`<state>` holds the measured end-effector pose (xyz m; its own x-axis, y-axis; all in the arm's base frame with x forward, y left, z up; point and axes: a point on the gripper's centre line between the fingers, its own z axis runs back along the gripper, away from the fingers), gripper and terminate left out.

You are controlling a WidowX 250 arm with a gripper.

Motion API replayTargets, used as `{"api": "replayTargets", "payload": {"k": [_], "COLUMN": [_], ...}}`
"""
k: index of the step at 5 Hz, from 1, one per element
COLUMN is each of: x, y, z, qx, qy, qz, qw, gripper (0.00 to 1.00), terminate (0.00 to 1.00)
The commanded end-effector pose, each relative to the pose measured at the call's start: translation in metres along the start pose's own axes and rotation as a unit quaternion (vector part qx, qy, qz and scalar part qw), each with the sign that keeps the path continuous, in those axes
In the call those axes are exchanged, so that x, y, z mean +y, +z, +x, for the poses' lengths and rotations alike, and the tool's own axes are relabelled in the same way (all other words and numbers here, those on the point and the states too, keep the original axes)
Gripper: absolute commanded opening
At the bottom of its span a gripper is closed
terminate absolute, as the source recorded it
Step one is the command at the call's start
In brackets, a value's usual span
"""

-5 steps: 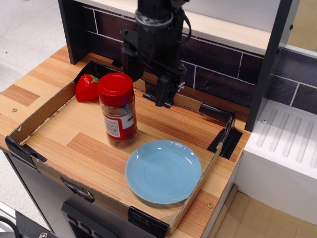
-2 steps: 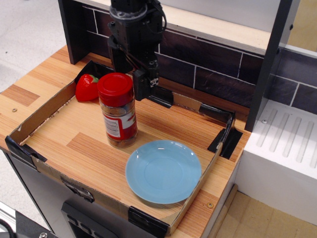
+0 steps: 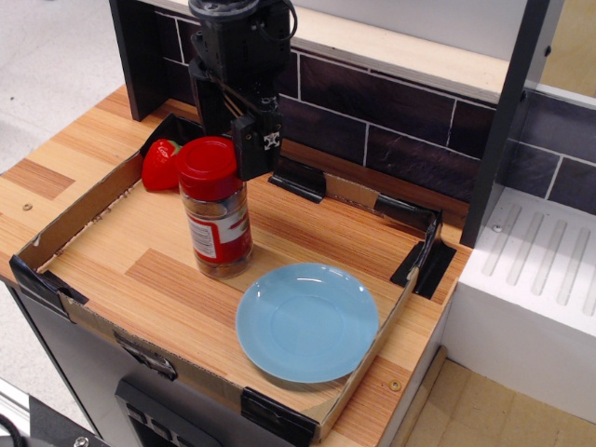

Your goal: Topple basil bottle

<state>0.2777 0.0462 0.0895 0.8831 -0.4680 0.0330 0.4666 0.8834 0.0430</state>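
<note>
My gripper (image 3: 244, 154) sits right behind the basil bottle (image 3: 215, 209), at lid height. Bottle's upright in the cardboard tray (image 3: 86, 209), pepper (image 3: 162, 164) behind-left, blue plate (image 3: 307, 321) front-right. Best bet imo: push high, near the lid, w/ a steady shove so it tips, not slides. Can't tell if fingers are spread or closed; lid hides the tips, contact unclear.

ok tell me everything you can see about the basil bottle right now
The basil bottle is a clear plastic cylinder with a wide red screw lid, a red-and-white label and brown lumpy contents. It stands on the wooden tray floor, leaning slightly left, not toppled. The gripper is right behind its lid, seemingly against it. A red pepper toy sits behind-left, a blue plate front-right.
</note>
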Motion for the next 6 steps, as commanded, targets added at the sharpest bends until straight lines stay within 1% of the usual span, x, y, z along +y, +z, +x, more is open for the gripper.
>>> {"api": "replayTargets", "payload": {"k": [1,2,4,5,6], "x": [-0.001,-0.007,-0.011,-0.007,-0.001], "y": [0.012,0.011,0.009,0.009,0.013], "z": [-0.001,-0.006,-0.015,-0.019,-0.029], "qx": [-0.007,-0.007,-0.008,-0.005,0.028], "qy": [0.011,0.016,0.02,0.034,0.061], "qz": [0.024,0.019,0.027,0.021,0.04], "qw": [0.9996,0.9997,0.9994,0.9992,0.9969], "gripper": [1.0,1.0,1.0,0.0,0.0], "terminate": [0.0,0.0,0.0,0.0,0.0]}}
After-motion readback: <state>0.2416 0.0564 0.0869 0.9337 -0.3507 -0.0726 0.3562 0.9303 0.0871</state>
